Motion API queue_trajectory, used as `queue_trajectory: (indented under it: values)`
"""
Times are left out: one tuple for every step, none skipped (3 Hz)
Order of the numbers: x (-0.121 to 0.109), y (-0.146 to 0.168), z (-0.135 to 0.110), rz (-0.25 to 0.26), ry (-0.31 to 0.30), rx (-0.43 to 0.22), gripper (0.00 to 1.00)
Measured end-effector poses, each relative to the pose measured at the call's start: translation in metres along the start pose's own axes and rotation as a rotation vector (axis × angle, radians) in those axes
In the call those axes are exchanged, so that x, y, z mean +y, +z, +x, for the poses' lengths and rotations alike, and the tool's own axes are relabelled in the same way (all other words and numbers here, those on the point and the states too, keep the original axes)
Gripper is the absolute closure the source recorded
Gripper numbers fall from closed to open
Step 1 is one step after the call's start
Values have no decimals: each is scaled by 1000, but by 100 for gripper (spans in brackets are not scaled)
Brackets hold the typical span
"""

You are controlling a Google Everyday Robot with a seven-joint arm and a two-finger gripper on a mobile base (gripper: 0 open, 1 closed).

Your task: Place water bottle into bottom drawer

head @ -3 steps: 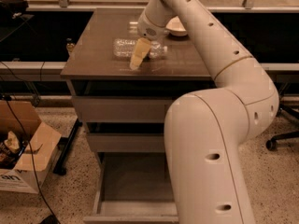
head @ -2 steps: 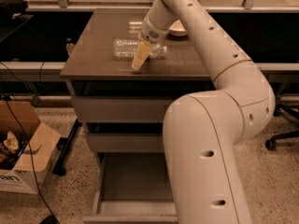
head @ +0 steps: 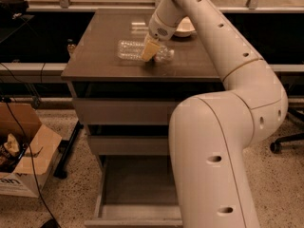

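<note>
Reaching over the top of a three-drawer cabinet (head: 97,63), a white robot arm (head: 228,46) holds its gripper (head: 150,51) low against the water bottle (head: 129,50). The clear bottle lies on its side near the middle of the cabinet top. A tan part of the gripper crosses the front of the bottle's body, touching or nearly touching it. Whether the gripper has closed on the bottle cannot be told.

A pale shallow dish (head: 184,28) sits toward the back of the cabinet top, just behind the gripper. At the foot of the cabinet the bottom drawer (head: 133,213) stands pulled out, its tray partly hidden by the arm's thick lower segment. The two drawers above it are shut. An open cardboard box (head: 28,167) rests on the floor beside the cabinet.

This looks like the grasping step, with the bottle not yet lifted. Next, the gripper likely needs a firm hold on the round body. It must then lift and carry the bottle past the cabinet's front edge and down over the open tray.
</note>
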State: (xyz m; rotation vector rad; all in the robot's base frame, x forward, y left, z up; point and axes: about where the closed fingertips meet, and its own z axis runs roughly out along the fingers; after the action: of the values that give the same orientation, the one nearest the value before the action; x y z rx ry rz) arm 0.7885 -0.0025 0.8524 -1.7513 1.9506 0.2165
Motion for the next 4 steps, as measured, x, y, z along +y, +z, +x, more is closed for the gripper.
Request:
queue_trajectory:
  values:
    - [7,-25,-2,17,-28,-6,88]
    - [31,-60,1,29,-48,-13,100]
    - [66,-113,6,77,-48,-56,100]
    - [122,-168,8,121,-58,-127,100]
